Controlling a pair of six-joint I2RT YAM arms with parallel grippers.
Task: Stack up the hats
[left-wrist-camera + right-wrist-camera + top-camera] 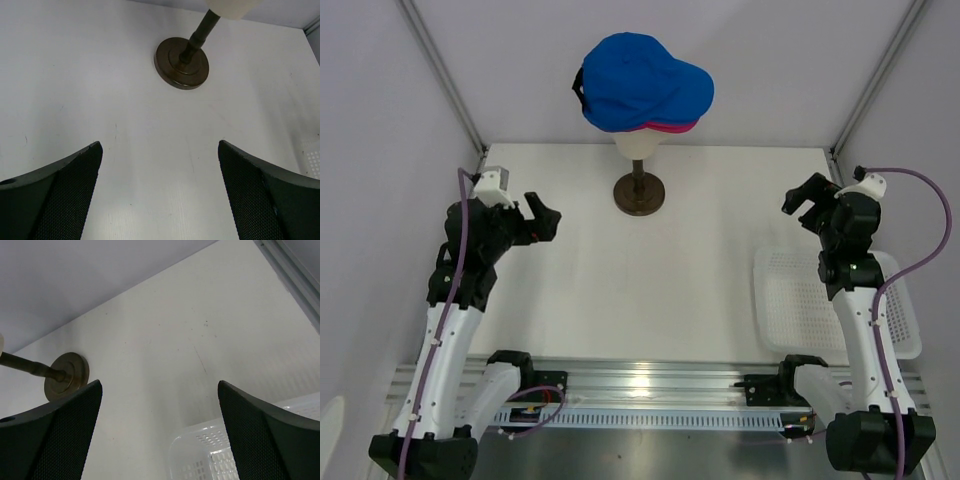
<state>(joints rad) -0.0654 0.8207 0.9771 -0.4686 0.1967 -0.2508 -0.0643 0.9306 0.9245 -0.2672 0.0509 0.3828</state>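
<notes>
A royal blue cap (638,80) sits on top of the cream mannequin head (638,143) at the back centre, its brim to the right. A magenta-pink cap (672,127) shows as a thin edge under the blue brim. My left gripper (546,218) is open and empty at the left, well below and left of the caps. My right gripper (804,205) is open and empty at the right. In both wrist views the jaws stand wide apart over bare table, with no cap in sight.
The head stands on a dark round stand (639,193), also in the left wrist view (182,61) and the right wrist view (65,376). A white mesh basket (790,310) lies at the right beside the right arm, its corner in the right wrist view (200,455).
</notes>
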